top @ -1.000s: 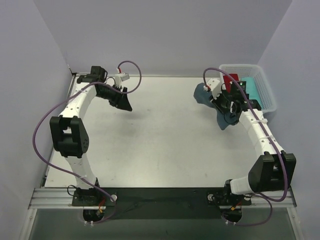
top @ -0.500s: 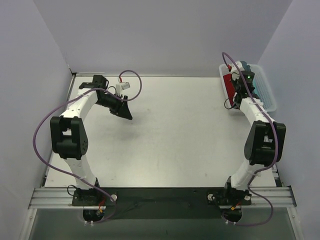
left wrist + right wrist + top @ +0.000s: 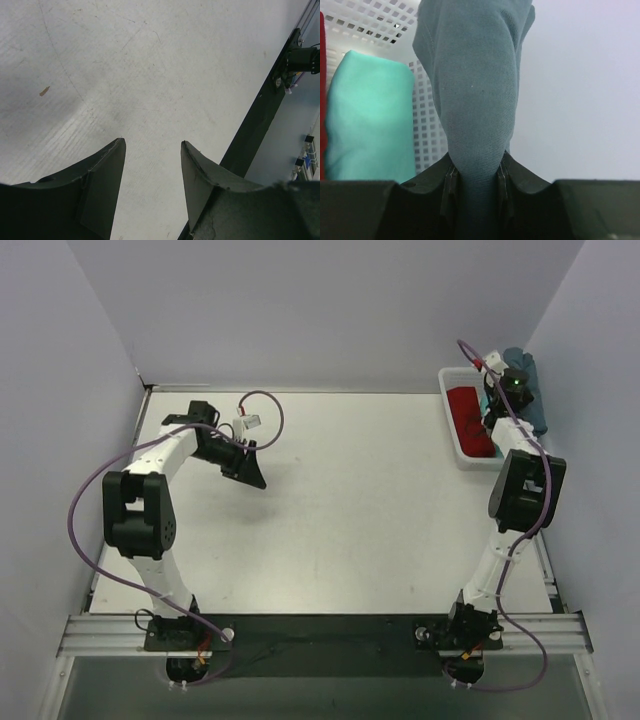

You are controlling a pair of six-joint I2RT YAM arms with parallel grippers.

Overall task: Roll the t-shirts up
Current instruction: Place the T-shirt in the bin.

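**Firmly pinched: soft slate-blue t-shirt (image 3: 475, 90) raised by the basket**

The right pincer (image 3: 475, 175) is clamped narrowly on a bunched, finely knit fold of the shirt. It holds the cloth aloft at the bench's far right corner, beside the white perforated plastic basket (image 3: 427, 135). Inside lie a smooth turquoise tee (image 3: 370, 120) and a red tee (image 3: 468, 415). The left pincer (image 3: 152, 145) stands partly spread and empty over the scuffed white bench (image 3: 150, 60).

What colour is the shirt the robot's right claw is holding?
Slate blue. The t-shirt shows best in the right wrist view.
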